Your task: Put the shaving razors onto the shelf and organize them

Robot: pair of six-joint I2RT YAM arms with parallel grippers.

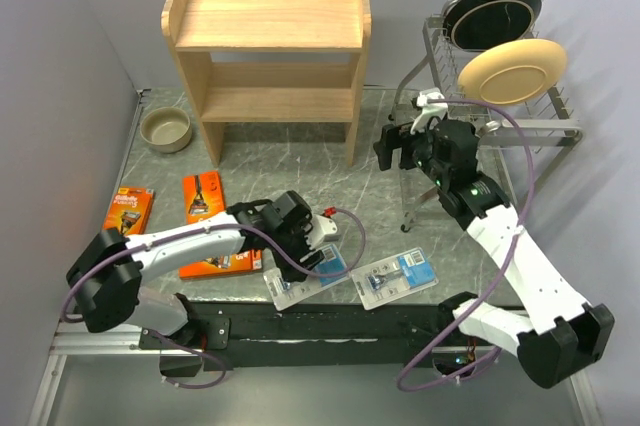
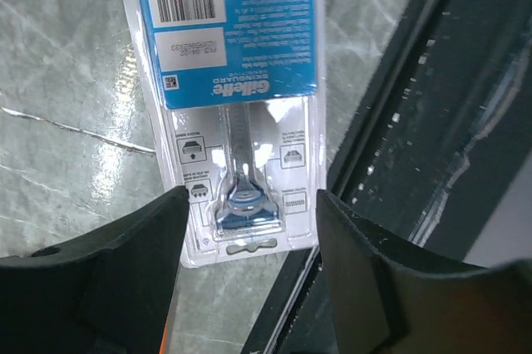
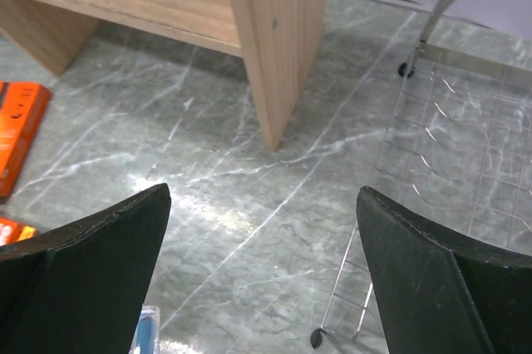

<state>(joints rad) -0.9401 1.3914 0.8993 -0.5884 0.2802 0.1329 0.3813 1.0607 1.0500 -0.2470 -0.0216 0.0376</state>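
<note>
The wooden shelf (image 1: 265, 21) stands at the back with its top tray and lower board bare; one leg (image 3: 274, 46) shows in the right wrist view. Three orange razor packs (image 1: 130, 211) (image 1: 203, 196) (image 1: 220, 264) lie at the front left. Two clear blister packs lie near the front edge (image 1: 398, 278) (image 2: 237, 105). My left gripper (image 1: 318, 258) (image 2: 252, 196) hangs over the left blister pack, its fingers straddling the pack's hanger end, right at its two long edges; the pack lies flat. My right gripper (image 1: 395, 146) (image 3: 264, 190) is open over bare tabletop beside the shelf leg.
A wire dish rack (image 1: 500, 106) (image 3: 432, 163) with a black plate (image 1: 492, 14) and a cream plate (image 1: 512, 71) stands at the right. A small ceramic bowl (image 1: 165, 129) sits left of the shelf. A black rail (image 1: 330, 326) (image 2: 432, 121) runs along the near edge.
</note>
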